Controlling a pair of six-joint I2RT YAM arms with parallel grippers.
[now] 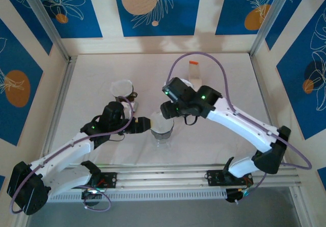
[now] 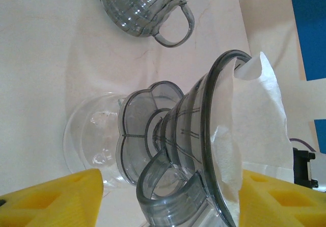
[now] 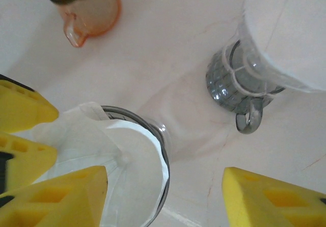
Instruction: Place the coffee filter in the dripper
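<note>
Desk: the white surface carries everything you work on. Both arms reach in from 6 o'clock and meet near its middle.

Right tool: your jaws stand apart with nothing clamped between them. They hang over the open mouth of the dripper. The left yellow finger lies at the filter's raised edge, and you cannot tell whether it touches. In the top view this tool is at the dripper's 12 o'clock.

Left tool: your jaws stand apart, one finger on each side of the dripper's handle. There is a visible gap on the carafe side, so there is no grip. In the top view it sits at the dripper's 9 o'clock.

Glass carafe: clear, standing under the dripper.

Dripper: grey, see-through and ribbed, seated on the carafe near the desk's middle.

Spare dripper: dark olive, handle showing, at 10 o'clock from the first and well apart. White paper sits in its top.

Coffee filter: white paper inside the dripper's cone. One edge rises above the rim, and the paper looks creased rather than flat to the wall.

Orange cup: small, with a handle, at 11 o'clock in the right wrist view.
</note>
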